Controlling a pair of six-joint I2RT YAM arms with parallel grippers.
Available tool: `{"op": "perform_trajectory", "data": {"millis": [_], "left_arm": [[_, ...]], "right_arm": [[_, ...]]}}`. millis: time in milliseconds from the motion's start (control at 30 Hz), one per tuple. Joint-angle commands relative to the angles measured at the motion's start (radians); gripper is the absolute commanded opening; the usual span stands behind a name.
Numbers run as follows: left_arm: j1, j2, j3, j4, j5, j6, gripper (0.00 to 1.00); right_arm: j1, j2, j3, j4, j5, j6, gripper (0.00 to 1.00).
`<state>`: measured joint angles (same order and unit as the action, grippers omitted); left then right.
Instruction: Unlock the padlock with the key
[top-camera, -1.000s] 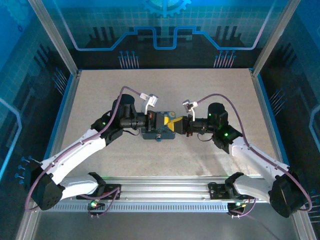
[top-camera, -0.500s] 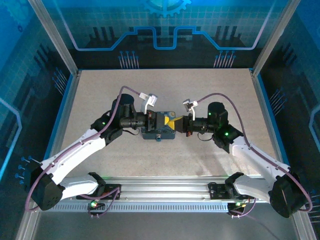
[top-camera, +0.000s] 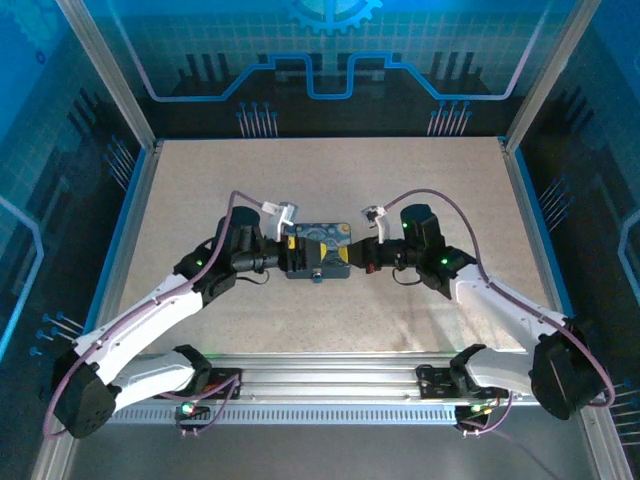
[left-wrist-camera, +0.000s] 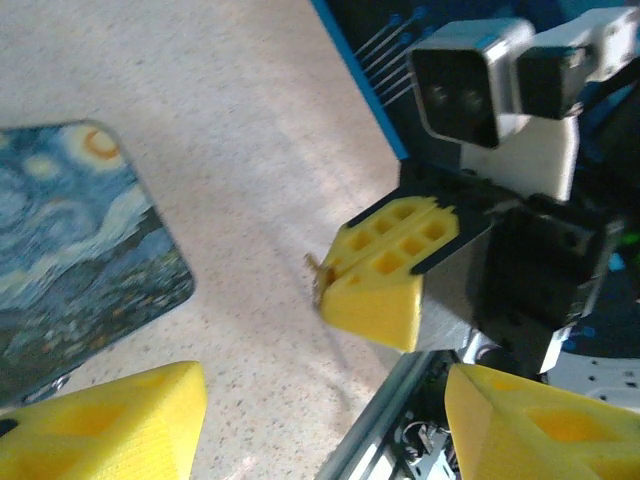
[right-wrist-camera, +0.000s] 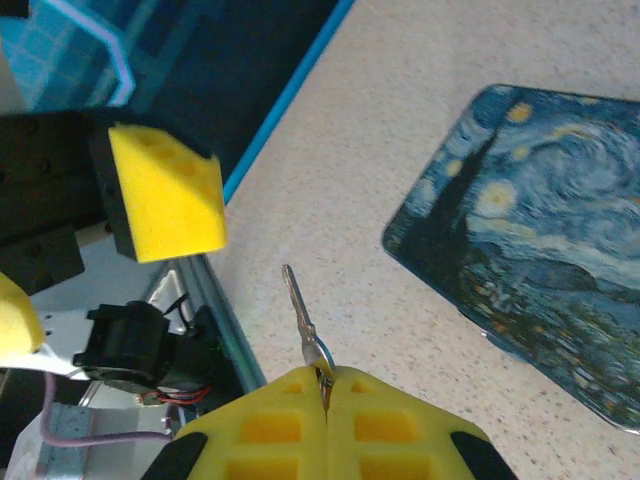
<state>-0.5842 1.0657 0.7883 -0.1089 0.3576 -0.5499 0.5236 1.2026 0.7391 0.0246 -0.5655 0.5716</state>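
My right gripper (right-wrist-camera: 325, 385) is shut on the head of the key (right-wrist-camera: 300, 305), whose thin silvery blade sticks out past the yellow fingertips above the table. In the top view this gripper (top-camera: 362, 257) sits at the right end of the Starry Night tin box (top-camera: 315, 248). My left gripper (left-wrist-camera: 320, 430) stands open with nothing between its yellow fingers (left-wrist-camera: 100, 420), at the box's left end (top-camera: 288, 250). The left wrist view shows the right gripper (left-wrist-camera: 375, 285) facing it, the key tip (left-wrist-camera: 318, 272) poking out. The padlock (top-camera: 315, 276) is a small bluish lump at the box's front edge.
The tin box (right-wrist-camera: 540, 240) lies flat in the middle of the speckled table (top-camera: 330, 180). An aluminium rail (top-camera: 320, 375) runs along the near edge. Blue-edged enclosure walls (top-camera: 130, 210) border the table on both sides.
The left gripper has opened and drawn back left, off the key. The right gripper has kept the key. Both grippers still overlap the ends of the box lid, which now shows more.
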Motion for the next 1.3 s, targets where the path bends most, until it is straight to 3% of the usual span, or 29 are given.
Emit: {"op": "perform_trajectory", "data": {"millis": [0, 200, 433, 633, 1267], "left_arm": [[0.008, -0.022, -0.080, -0.024, -0.065, -0.059, 0.66], [0.006, -0.009, -0.187, 0.022, -0.086, -0.110, 0.66], [0.006, 0.111, -0.244, 0.134, -0.062, -0.151, 0.65], [0.032, 0.187, -0.233, 0.187, -0.100, -0.130, 0.67], [0.152, 0.394, -0.129, 0.285, -0.029, -0.071, 0.67]], "right_arm": [[0.006, 0.046, 0.032, -0.038, 0.059, -0.004, 0.00], [0.007, 0.136, 0.039, -0.010, 0.106, 0.041, 0.00], [0.007, 0.242, 0.084, -0.004, 0.126, 0.057, 0.00], [0.003, 0.325, 0.134, -0.041, 0.164, 0.045, 0.00], [0.005, 0.437, 0.166, -0.132, 0.190, 0.040, 0.00]]}}
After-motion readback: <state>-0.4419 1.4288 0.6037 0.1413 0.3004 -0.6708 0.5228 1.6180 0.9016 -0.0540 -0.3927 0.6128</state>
